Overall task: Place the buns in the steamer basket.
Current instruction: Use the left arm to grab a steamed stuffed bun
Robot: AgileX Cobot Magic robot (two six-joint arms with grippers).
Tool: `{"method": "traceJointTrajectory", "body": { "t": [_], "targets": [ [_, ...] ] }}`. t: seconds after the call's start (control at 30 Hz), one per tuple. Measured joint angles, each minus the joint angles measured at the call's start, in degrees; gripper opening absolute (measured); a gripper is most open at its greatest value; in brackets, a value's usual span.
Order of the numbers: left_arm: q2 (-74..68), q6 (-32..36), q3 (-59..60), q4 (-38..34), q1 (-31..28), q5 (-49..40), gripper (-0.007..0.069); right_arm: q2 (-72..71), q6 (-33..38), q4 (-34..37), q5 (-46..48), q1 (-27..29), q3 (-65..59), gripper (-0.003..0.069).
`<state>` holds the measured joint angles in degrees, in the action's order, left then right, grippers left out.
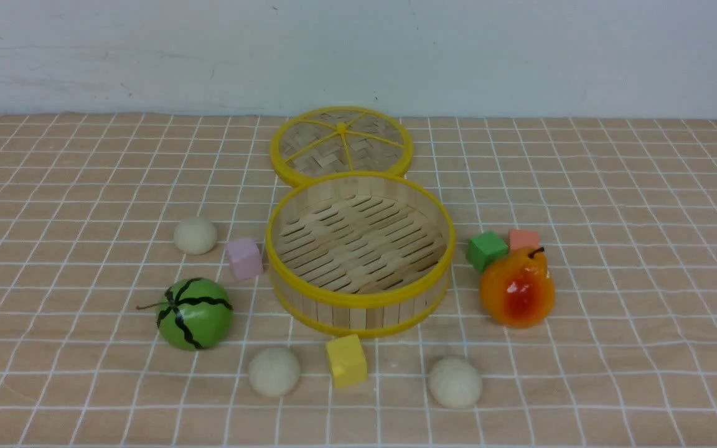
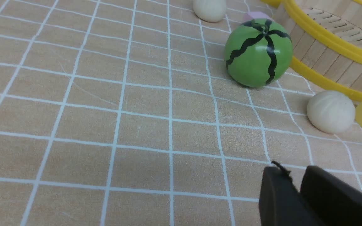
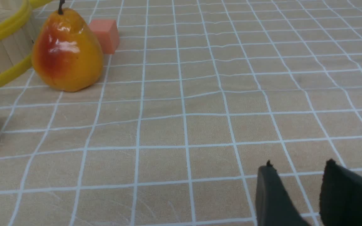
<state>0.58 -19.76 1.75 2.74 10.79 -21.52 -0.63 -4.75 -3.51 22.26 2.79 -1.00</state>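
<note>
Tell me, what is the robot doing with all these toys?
Nothing is being handled yet. Three small cream-white buns lie on the checked cloth around the round bamboo steamer basket with yellow rims, which is empty. The left gripper and the right gripper hover over bare cloth, holding nothing.

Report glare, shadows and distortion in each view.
Front view: even light, soft faint shadows, a small highlight on the pear. Left wrist view: grid lines bow, the melon is sharp. Right wrist view: strong white glare on the pear, grid lines wavy.
</note>
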Motion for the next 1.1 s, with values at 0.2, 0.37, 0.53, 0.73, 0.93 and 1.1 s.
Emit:
{"method": "traceJointTrajectory", "body": {
  "t": [0.2,0.37,0.53,0.73,0.93,1.1],
  "targets": [
    [0.0,0.0,0.0,0.0,0.0,0.0,0.0113,0.0,0.0,0.0,0.0,0.0,0.0,0.0239],
    [0.0,0.0,0.0,0.0,0.0,0.0,0.012,0.0,0.0,0.0,0.0,0.0,0.0,0.0239],
    [0.0,0.0,0.0,0.0,0.0,0.0,0.0127,0.0,0.0,0.0,0.0,0.0,0.0,0.0239],
    [0.0,0.0,0.0,0.0,0.0,0.0,0.0131,0.0,0.0,0.0,0.0,0.0,0.0,0.0239],
    [0.0,0.0,0.0,0.0,0.0,0.0,0.0136,0.0,0.0,0.0,0.0,0.0,0.0,0.0239],
    [0.0,0.0,0.0,0.5,0.0,1.9,0.0144,0.0,0.0,0.0,0.0,0.0,0.0,0.0239]
  ]
}}
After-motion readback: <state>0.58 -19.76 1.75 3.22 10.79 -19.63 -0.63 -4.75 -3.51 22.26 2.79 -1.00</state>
